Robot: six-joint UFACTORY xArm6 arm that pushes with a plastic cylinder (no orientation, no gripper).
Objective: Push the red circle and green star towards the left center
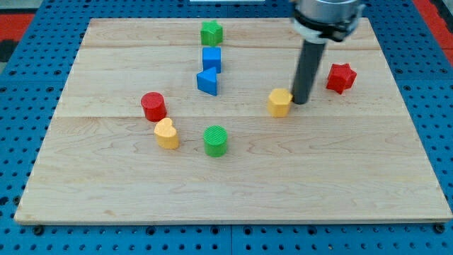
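- Bench (106,191): a pale wooden board lying on a blue perforated surface (21,106); eight small blocks rest on it
- Red circle (153,106): a short red cylinder, upright, at the view's left centre of the bench, the leftmost block
- Yellow heart (167,133): just below and to the right of the red circle, very close to it; whether the two touch cannot be told
- Green star (211,32): near the view's top edge of the bench, left of the middle, well apart from the red circle
- Blue square block (211,59): directly below the green star, a small gap between them
- Blue triangular block (207,81): right below the blue square block, at or nearly at contact with it
- Green circle (215,140): a ridged green cylinder below the blue pair, to the right of the yellow heart and apart from it
- Yellow block (280,102): faceted, exact shape unclear, right of centre
- My tip (300,101): the dark rod comes down from the view's top and its lower end sits just beside the yellow block, on that block's right; contact looks likely but is not certain. It is well apart from both the red circle and the green star
- Jaws: the arm carries none, only the rod, so no opening state can be reported
- Red star-like block (340,77): to the right of the rod, apart from it, the rightmost block
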